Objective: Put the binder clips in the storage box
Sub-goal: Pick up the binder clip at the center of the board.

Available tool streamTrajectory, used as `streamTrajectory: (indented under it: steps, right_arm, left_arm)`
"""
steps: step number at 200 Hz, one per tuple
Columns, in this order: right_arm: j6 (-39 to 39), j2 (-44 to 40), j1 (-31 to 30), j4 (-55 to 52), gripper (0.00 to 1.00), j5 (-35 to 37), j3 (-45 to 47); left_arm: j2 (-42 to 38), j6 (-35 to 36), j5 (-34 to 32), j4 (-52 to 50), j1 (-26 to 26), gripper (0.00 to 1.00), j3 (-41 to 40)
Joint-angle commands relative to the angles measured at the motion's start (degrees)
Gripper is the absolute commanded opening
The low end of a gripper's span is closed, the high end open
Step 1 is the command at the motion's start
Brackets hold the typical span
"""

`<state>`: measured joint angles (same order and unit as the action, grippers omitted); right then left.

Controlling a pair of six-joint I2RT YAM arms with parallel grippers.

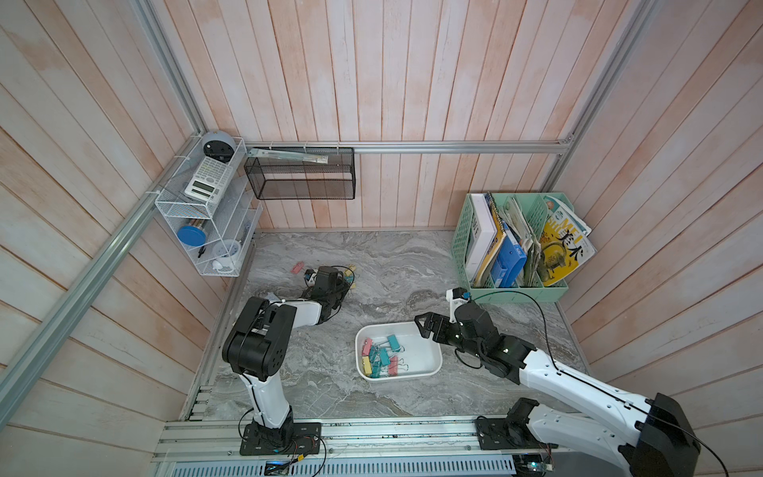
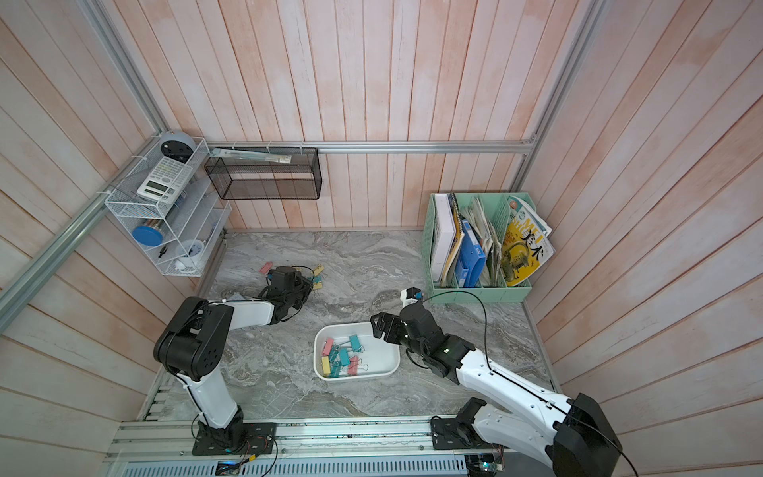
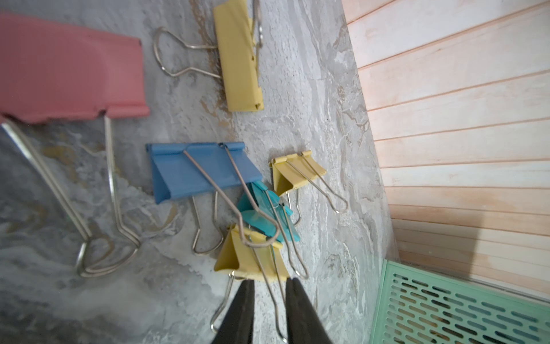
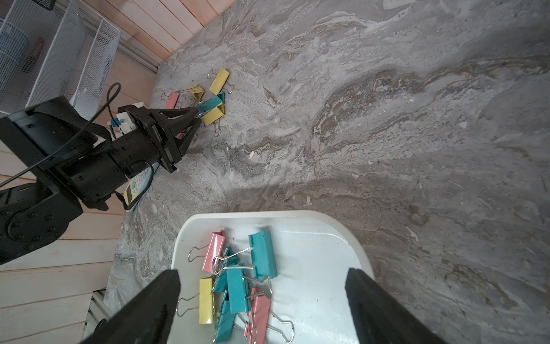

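near the bench's front edge, the storage box holds about nine binder clips; roughly six loose clips remain toward the far left corner. the left hand, narrowly parted, straddles a yellow clip's wire handle and seems to grip nothing. the right hand gapes empty over the box.

The left arm and right arm are clad in white shells with black joints; black cables are strung along.

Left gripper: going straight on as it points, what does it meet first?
Most likely the yellow clip just ahead of the left gripper; one of its wire handles lies between the jaws. A teal clip sits behind it. Depth is unclear.
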<state>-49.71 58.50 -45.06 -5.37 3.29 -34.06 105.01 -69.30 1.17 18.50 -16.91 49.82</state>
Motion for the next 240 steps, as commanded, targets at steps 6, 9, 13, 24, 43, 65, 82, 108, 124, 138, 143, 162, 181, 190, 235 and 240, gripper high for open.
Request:
streamTrajectory:
  steps: [6,9,13,24,43,65,82,108,124,138,143,162,181,190,235,240]
  right_arm:
    - [-0.1,0.3,0.2,-0.3,0.94,0.0,-1.8]
    - [-0.1,0.4,0.2,-0.3,0.94,0.0,-1.7]
    - [-0.1,0.3,0.2,-0.3,0.94,-0.1,-1.8]
    - [-0.1,0.3,0.2,-0.3,0.94,-0.1,-1.8]
    - [0.0,0.1,0.2,-0.6,0.94,0.0,-1.7]
    - [0.2,0.1,0.2,-0.8,0.94,0.3,-1.5]
    - [1.2,0.3,0.6,-1.4,0.95,0.4,-1.7]
    - [2.6,0.5,4.2,-2.9,0.98,-2.8,-2.5]
    - [3.9,0.3,7.7,-3.0,0.98,-7.2,-2.4]
    - [4.7,0.0,10.8,-3.5,0.98,-10.9,-2.4]
    - [5.0,-0.1,11.8,-3.7,0.98,-12.2,-2.4]
    - [5.9,-0.3,15.4,-4.8,0.98,-15.4,-2.4]
    - [7.1,-0.7,17.7,-6.7,0.98,-16.6,-2.6]
    - [7.9,-0.8,18.5,-7.6,0.98,-16.4,-2.8]
    - [9.7,-0.8,20.6,-13.4,0.98,-11.1,-4.6]
    - [9.2,-0.4,21.1,-14.3,0.98,-9.7,-4.9]
  left_arm:
    - [2.3,0.9,2.4,1.2,0.0,0.32,1.4]
    - [2.5,0.8,2.6,1.1,0.0,0.32,1.5]
    - [2.7,0.8,2.7,1.1,0.0,0.32,1.7]
    - [3.2,0.6,2.8,1.0,-0.1,0.32,2.2]
    - [3.7,0.5,2.8,0.7,-0.1,0.28,2.5]
    - [3.5,0.6,2.6,0.3,-0.1,0.15,1.9]
    - [2.8,0.7,3.1,-0.7,-0.1,0.07,1.6]
    - [0.5,0.4,4.8,-2.5,-0.5,0.0,0.3]
    - [-1.7,1.0,5.6,-5.6,-1.3,0.0,-0.2]
    - [-4.2,3.3,5.4,-11.2,-2.3,0.0,0.2]
    - [-5.3,4.5,5.0,-13.3,-2.7,0.0,0.3]
    - [-10.1,10.2,1.3,-21.9,-4.8,0.0,1.1]
    - [-15.6,17.5,-5.8,-32.5,-8.0,0.0,3.9]
    - [-18.0,21.2,-10.7,-38.2,-10.1,0.0,5.9]
    - [-19.1,34.5,-35.1,-75.7,-28.1,0.0,29.0]
    - [-18.0,34.5,-36.8,-80.2,-30.3,0.0,31.8]
